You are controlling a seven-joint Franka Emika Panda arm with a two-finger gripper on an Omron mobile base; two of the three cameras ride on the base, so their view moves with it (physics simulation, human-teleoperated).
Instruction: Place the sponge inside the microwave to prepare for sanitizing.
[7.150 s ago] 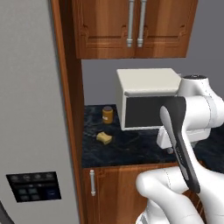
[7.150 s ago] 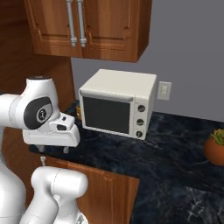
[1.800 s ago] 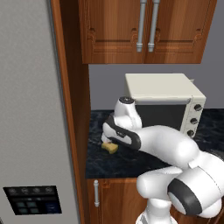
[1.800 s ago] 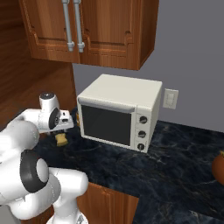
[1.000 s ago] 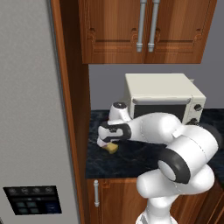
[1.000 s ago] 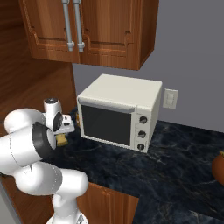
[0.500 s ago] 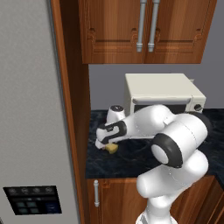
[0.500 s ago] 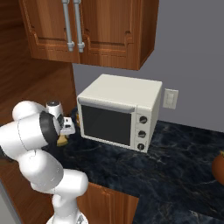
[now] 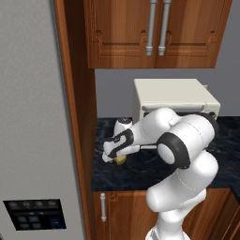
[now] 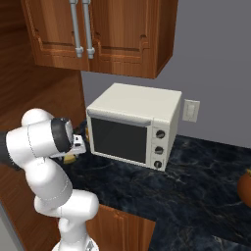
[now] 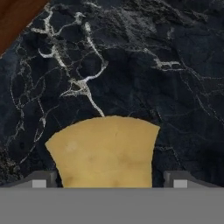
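Observation:
The sponge (image 11: 105, 153), a yellowish-tan block, lies flat on the dark marble counter (image 9: 140, 171) near its left end, beside the wooden side panel. My gripper (image 11: 109, 183) is down over it, open, with one fingertip (image 11: 41, 179) on each side of the block. From the left base view the hand (image 9: 112, 152) covers most of the sponge (image 9: 121, 160), and a yellow corner shows beneath it. In the right base view the sponge (image 10: 70, 159) peeks out behind my arm. The microwave is in view.
A cream-white box appliance (image 9: 173, 101) with a dark window (image 10: 120, 139) stands on the counter just right of the hand. A tall wooden panel (image 9: 77, 117) and the grey fridge (image 9: 28, 117) close off the left. Wooden cabinets (image 9: 154, 33) hang overhead. An orange round thing (image 10: 245, 188) sits far right.
The hand has swung left and come down over the sponge until the fingers straddle it. The sponge has not moved.

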